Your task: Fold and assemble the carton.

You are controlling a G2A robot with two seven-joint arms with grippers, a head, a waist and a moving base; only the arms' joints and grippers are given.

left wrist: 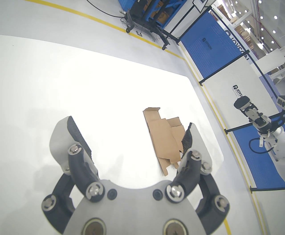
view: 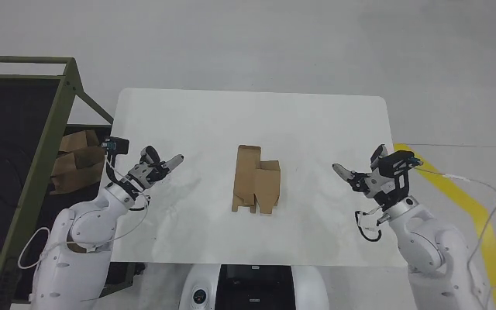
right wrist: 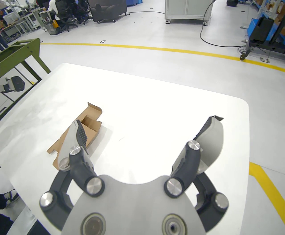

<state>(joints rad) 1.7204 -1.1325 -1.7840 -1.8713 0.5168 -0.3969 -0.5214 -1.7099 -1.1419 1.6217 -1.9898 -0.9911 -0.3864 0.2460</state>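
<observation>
Left gripper and right gripper both empty, fingers spread, flanking flattened carton at mid-table; carton's long axis runs near-to-far, squarely between them, roughly equally distant from each arm.

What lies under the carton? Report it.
The flat carton rests on the white table, with nothing on top of it. Table surface shows at every edge; the patch beneath the cardboard is covered and cannot be checked.

it was a big workshop hall, with yellow lines on the grey floor, blue screens, a cabinet on wheels and office chairs
</observation>
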